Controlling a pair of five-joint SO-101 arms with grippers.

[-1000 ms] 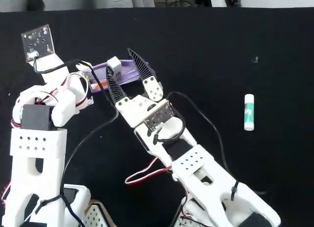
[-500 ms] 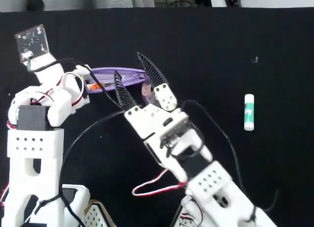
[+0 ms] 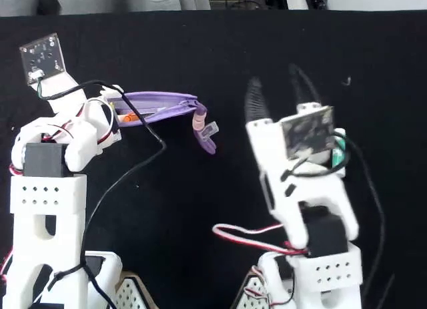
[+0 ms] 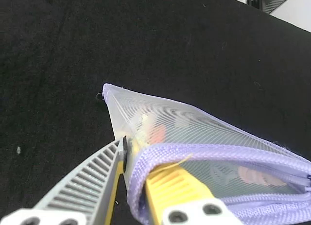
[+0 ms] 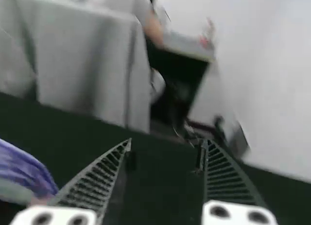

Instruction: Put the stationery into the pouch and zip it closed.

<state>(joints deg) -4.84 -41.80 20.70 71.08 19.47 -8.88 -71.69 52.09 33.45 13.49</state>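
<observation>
Showing the purple mesh pouch [image 3: 160,103] at the far left of the worktop [image 3: 280,42], with stationery seen inside and its left end clenched in the jaws of the left gripper [image 4: 127,148]. The right gripper [image 3: 277,94], jaws released and empty, has been swung right from the pouch mouth toward the glue stick [image 3: 340,155], judged next for loading; zipping remains undone.
</observation>
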